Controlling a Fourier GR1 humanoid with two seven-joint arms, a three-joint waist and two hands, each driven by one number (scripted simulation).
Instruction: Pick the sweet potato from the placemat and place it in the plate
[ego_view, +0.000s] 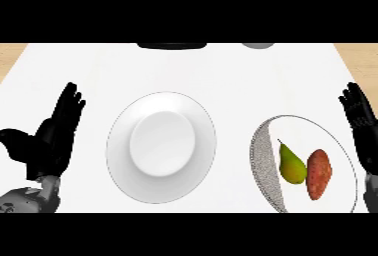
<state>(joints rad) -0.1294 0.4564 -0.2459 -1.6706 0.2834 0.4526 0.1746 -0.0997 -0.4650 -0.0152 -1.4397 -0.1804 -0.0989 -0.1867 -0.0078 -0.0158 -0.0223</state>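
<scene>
Placemat (339, 145) holds one sweet potato (319, 174), one pear (292, 165).

left robot hand (46, 142) black, forearm grey; right robot hand (363, 125) black

We see a smooth, shiny white plate (162, 147), a rough-skinned sweet potato (319, 174), and a smooth green pear (292, 165).

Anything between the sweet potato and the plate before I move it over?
Yes: the pear lies on the placemat right beside the sweet potato, on the side facing the plate. Beyond it, bare counter.
</scene>
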